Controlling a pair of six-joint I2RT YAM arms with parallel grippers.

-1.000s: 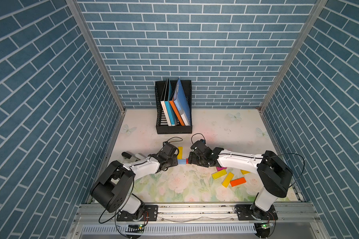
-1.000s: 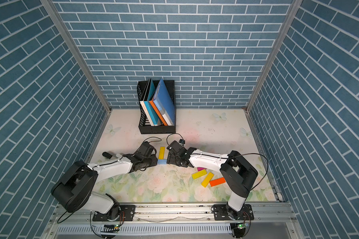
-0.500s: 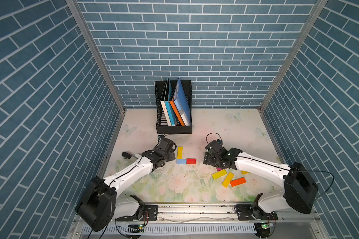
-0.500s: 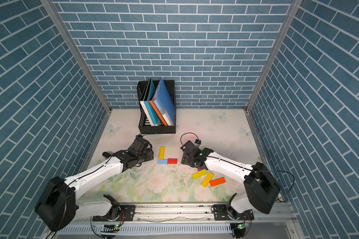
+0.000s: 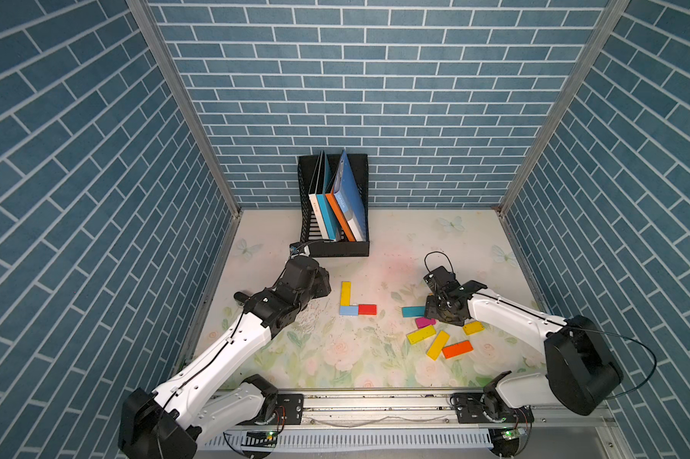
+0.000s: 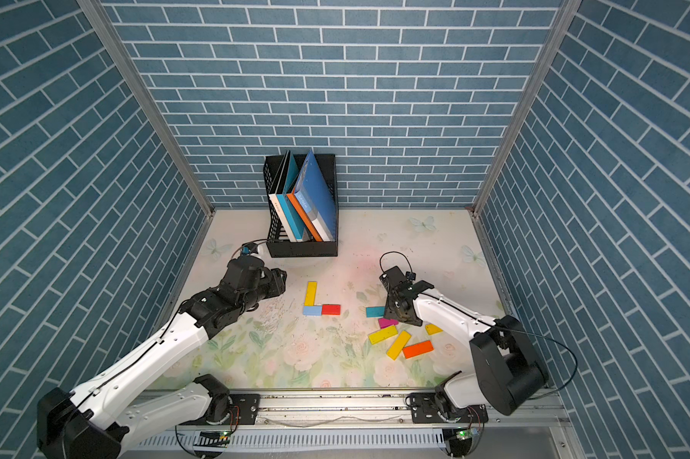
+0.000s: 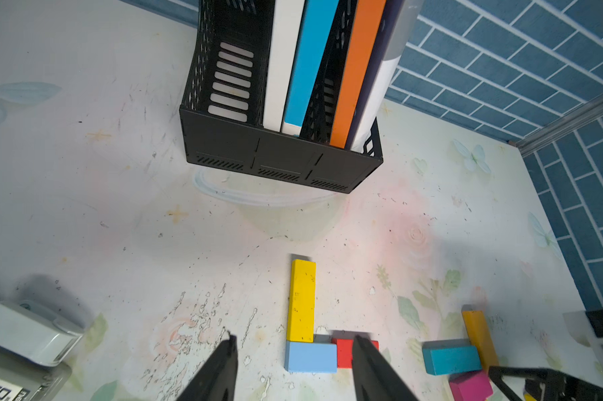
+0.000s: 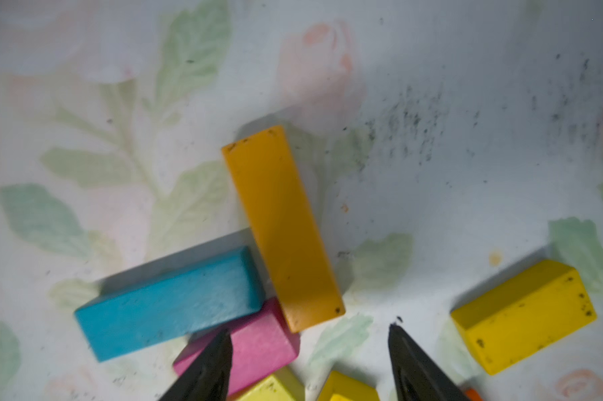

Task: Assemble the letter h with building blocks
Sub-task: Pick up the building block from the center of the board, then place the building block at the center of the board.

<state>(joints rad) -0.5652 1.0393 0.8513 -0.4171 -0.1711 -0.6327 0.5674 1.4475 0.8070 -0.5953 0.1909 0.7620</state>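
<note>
Three building blocks lie joined in an L at the table's middle, part of the letter h: a long yellow one [image 5: 345, 293], a light blue one [image 5: 348, 310] at its near end and a red one [image 5: 367, 309] beside that. My left gripper [image 5: 325, 287] is open and empty to their left; in its wrist view the left gripper [image 7: 295, 343] frames the light blue block [image 7: 310, 357]. My right gripper [image 8: 310, 331] hangs open over the loose pile at the right: teal [image 8: 170, 302], magenta [image 8: 255, 343], amber [image 8: 282, 227] and yellow [image 8: 524, 316] blocks, touching none that I can see.
A black file rack [image 5: 337, 249] with upright books stands at the back centre. More loose blocks, yellow [image 5: 438, 345] and orange [image 5: 457, 349], lie near the right arm. A grey-white device [image 7: 25, 333] sits near the left wall. Brick walls close in three sides.
Both grippers have left the middle, leaving the light blue and red blocks laid down. The left arm has risen; the right has swung over the loose pile, its jaws a little narrower.
</note>
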